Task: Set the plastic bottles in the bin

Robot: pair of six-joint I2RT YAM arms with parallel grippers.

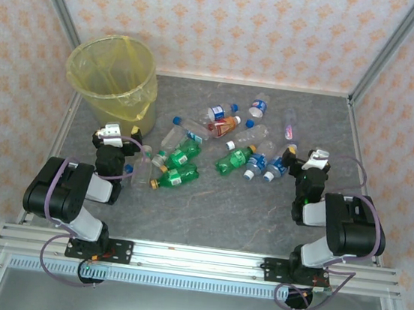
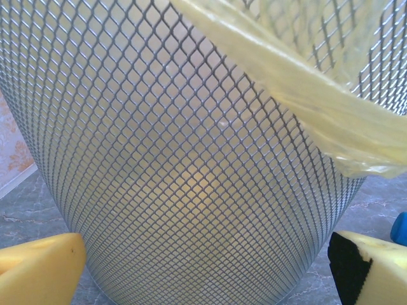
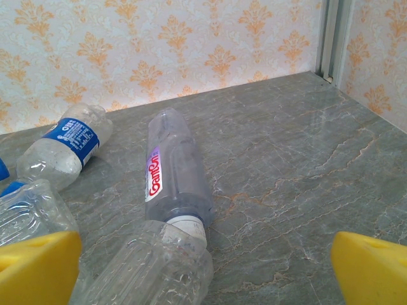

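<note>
Nothing looks binned yet: the bottles [image 1: 233, 160] lie scattered mid-surface, and the bin [image 1: 123, 101] stands far left. The left gripper [image 1: 121, 132] and right gripper [image 1: 303, 158] gape wide, empty.

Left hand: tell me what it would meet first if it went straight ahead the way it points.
The mesh wall of the bin stands squarely ahead of the open left hand, apparently close, though depth is hard to judge.
</note>
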